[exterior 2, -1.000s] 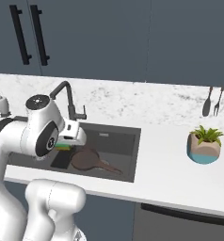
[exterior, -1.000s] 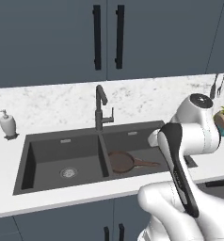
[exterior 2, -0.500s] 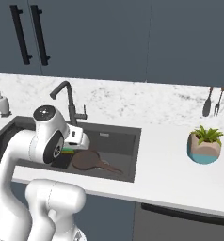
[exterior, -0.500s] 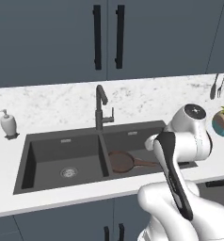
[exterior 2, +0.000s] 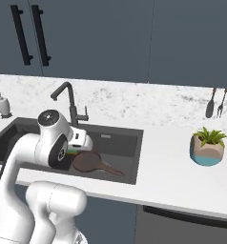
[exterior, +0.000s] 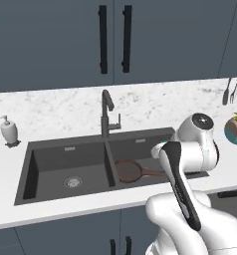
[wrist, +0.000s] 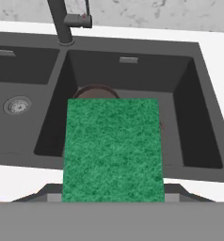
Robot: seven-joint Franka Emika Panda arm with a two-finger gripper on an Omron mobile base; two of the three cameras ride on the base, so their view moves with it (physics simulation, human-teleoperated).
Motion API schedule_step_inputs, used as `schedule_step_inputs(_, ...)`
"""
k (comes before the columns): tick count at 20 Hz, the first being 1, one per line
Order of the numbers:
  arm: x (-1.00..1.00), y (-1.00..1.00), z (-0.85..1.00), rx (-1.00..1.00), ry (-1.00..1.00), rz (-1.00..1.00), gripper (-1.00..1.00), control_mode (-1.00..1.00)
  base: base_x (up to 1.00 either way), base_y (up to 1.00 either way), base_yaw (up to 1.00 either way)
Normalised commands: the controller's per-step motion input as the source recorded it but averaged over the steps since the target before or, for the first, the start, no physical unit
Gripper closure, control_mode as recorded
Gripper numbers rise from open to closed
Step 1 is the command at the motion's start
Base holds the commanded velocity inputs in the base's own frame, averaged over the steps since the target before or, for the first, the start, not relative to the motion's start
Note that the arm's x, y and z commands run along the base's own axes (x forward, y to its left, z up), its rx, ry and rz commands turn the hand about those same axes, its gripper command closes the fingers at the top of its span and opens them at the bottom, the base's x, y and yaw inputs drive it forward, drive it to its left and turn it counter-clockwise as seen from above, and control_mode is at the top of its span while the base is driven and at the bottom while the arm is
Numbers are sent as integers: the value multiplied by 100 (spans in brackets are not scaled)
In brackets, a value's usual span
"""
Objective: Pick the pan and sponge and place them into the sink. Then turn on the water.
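Sink (exterior: pixel 65 149): pan (exterior: pixel 129 170) in right basin; hand (wrist: pixel 113 200) grips sponge (wrist: pixel 113 150) above it.

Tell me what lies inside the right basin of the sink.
In the sink's right basin lies the pan, handle pointing right. In the hand view the sponge, held in the gripper, covers most of the pan; that basin's drain is hidden.

Green sponge (wrist: pixel 112 150) over pan (wrist: pixel 96 91) in sink (wrist: pixel 189 99) right basin.

Arm swung lower, forward, away from base; claw carries sponge (wrist: pixel 113 149) above pan (exterior: pixel 129 170).
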Motion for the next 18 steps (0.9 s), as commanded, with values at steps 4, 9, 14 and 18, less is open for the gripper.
schedule_step_inputs(4,26,13,-9,0,-2,0,100,-100,0,0,0)
schedule_step_inputs(9,60,10,-31,0,1,0,100,-100,0,0,0)
schedule_step_inputs(14,77,3,-44,0,3,0,100,-100,0,0,0)
schedule_step_inputs(18,79,0,-35,3,7,3,100,-100,0,0,0)
